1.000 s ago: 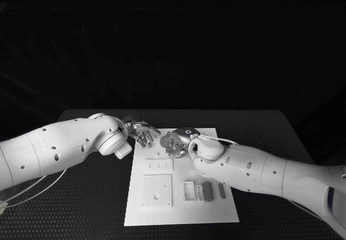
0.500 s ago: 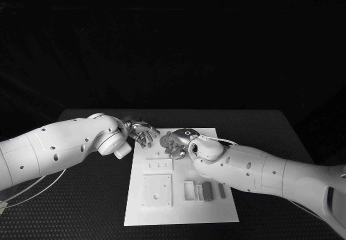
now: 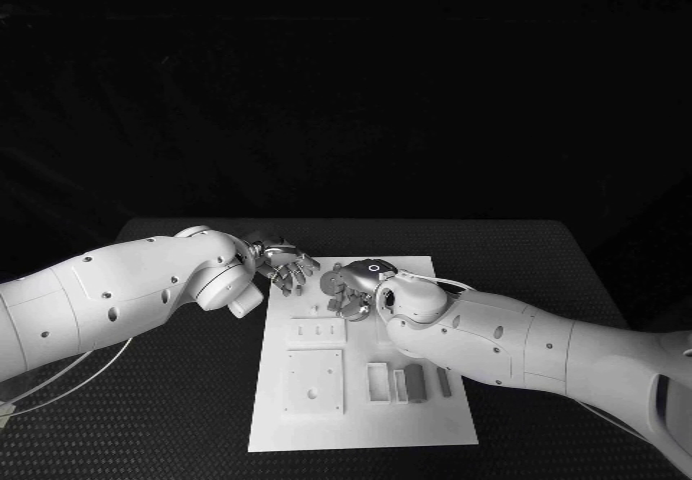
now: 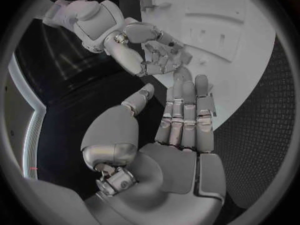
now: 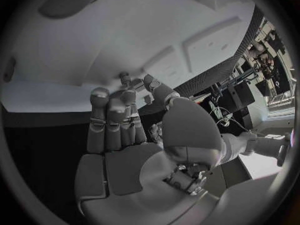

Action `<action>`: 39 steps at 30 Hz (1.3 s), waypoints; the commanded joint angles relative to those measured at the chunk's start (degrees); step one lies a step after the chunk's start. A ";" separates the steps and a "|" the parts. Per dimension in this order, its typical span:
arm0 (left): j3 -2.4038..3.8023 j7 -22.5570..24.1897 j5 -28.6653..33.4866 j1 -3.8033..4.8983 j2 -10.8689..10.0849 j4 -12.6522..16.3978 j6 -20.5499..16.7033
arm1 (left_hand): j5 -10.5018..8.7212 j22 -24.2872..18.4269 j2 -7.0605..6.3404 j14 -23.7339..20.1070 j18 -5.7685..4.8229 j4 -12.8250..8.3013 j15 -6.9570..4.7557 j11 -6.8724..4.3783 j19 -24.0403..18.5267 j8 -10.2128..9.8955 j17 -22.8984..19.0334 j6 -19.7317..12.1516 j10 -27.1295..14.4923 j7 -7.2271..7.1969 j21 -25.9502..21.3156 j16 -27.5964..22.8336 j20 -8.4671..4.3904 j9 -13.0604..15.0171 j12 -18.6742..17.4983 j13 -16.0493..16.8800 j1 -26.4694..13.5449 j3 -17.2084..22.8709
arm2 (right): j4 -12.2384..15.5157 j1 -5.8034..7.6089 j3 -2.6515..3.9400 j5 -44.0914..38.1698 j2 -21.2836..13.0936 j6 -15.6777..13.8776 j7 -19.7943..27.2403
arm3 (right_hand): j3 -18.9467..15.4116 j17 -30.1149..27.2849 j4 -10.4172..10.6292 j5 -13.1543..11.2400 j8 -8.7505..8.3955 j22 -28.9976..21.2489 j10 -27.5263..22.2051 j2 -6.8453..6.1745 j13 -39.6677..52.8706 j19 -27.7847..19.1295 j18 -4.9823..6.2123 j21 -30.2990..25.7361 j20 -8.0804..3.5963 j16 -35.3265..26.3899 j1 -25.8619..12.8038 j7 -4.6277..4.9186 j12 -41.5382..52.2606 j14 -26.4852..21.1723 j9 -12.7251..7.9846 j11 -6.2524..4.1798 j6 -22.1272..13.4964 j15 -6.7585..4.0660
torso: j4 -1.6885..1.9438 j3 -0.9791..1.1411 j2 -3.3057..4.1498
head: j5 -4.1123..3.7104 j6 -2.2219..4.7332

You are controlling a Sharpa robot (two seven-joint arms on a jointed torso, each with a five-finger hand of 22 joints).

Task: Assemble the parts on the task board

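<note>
- Centrally on the black desk (image 3: 173, 400) lies one white task board (image 3: 361, 415), its long side running away from the robot.
- Two hands meet over the board's far end: the left hand (image 3: 284, 267) at its far left corner, the right hand (image 3: 346, 285) just beside it over the board.
- Left hand's fingers (image 4: 186, 110) lie straight and close together with the thumb apart, holding nothing.
- Right hand's fingers (image 5: 112, 120) are curled in towards the thumb; whether they pinch anything I cannot tell.
- One square raised plate (image 3: 313, 381) and one smaller plate (image 3: 317, 331) sit on the board's left half.
- Near the right arm, about four small upright parts (image 3: 408, 382) stand in a row, two pale and two darker grey.
</note>
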 commanded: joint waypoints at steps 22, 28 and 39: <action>0.05 0.39 0.36 0.02 0.34 -0.20 0.51 | -0.39 -0.06 -0.41 -0.18 0.86 -0.02 0.11 0.09 0.52 0.24 -0.14 -0.28 -0.36 0.07 -0.35 0.08 -0.07 -0.10 0.00 -0.16 0.28 -0.31 | -0.68 -0.07 -0.04 0.46 1.17 -0.56 1.17 | -0.16 0.14 0.98 -0.21 -1.35 1.01 -0.79 -1.11 -0.78 -0.75 2.61 -0.21 0.18 -0.19 -1.64 1.11 0.50 -0.52 -0.40 0.31 -1.39 0.34 | 0.04 0.02 0.02 | -0.03 -0.16; 0.05 0.40 0.36 0.02 0.43 -0.26 0.59 | -0.39 -0.06 -0.40 -0.18 0.86 -0.02 0.11 0.09 0.53 0.24 -0.15 -0.31 -0.36 0.08 -0.36 0.09 -0.07 -0.11 0.01 -0.18 0.29 -0.33 | -1.73 -0.25 -0.12 0.51 1.70 -0.17 1.36 | -0.02 0.16 1.10 -0.21 -1.50 1.00 -1.06 -1.23 -0.88 -0.88 2.61 -0.32 0.20 -0.25 -1.50 1.22 0.51 -0.69 -0.43 0.42 -1.65 0.45 | 0.10 -0.02 0.00 | 0.01 -0.21; 0.05 0.36 0.36 0.03 0.30 -0.09 0.73 | -0.40 -0.06 -0.40 -0.18 0.86 -0.02 0.11 0.09 0.55 0.25 -0.18 -0.33 -0.36 0.09 -0.39 0.11 -0.06 -0.12 0.03 -0.21 0.31 -0.37 | -2.73 -0.44 -0.59 0.57 1.94 1.55 1.91 | 0.35 0.32 0.35 -0.22 -1.22 1.13 -1.28 0.50 -1.10 -1.00 2.61 -0.29 0.21 -0.16 -0.02 1.10 0.91 -0.85 -0.17 0.33 -1.12 0.38 | 0.04 0.01 0.08 | 0.16 -0.39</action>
